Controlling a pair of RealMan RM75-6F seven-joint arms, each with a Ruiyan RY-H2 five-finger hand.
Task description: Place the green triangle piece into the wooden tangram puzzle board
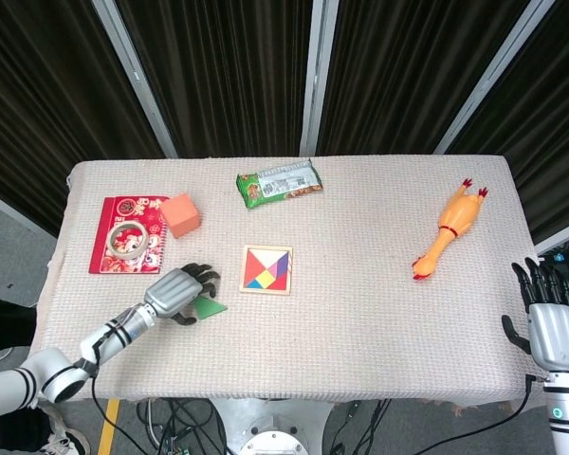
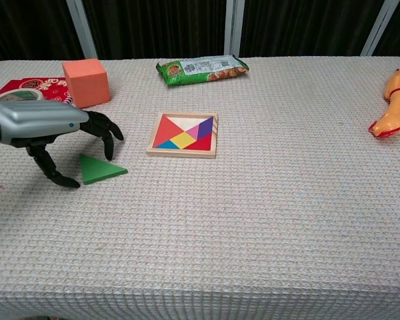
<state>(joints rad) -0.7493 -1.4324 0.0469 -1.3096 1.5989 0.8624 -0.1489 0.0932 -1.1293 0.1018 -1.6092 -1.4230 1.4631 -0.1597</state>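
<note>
The green triangle piece (image 1: 209, 307) (image 2: 99, 169) lies flat on the cloth, left of the wooden tangram board (image 1: 266, 269) (image 2: 184, 134), which holds several coloured pieces. My left hand (image 1: 179, 294) (image 2: 50, 131) hovers over the triangle's left side, fingers curled down around it, thumb tip near its left corner; it does not grip the piece. My right hand (image 1: 553, 318) stays off the table's right edge, fingers spread and holding nothing; the chest view does not show it.
An orange cube (image 1: 180, 214) (image 2: 85, 82) and a red booklet (image 1: 117, 254) with a tape roll (image 1: 126, 240) sit behind my left hand. A green snack bag (image 1: 280, 183) (image 2: 201, 68) lies at the back. A rubber chicken (image 1: 448, 230) (image 2: 395, 100) is on the right.
</note>
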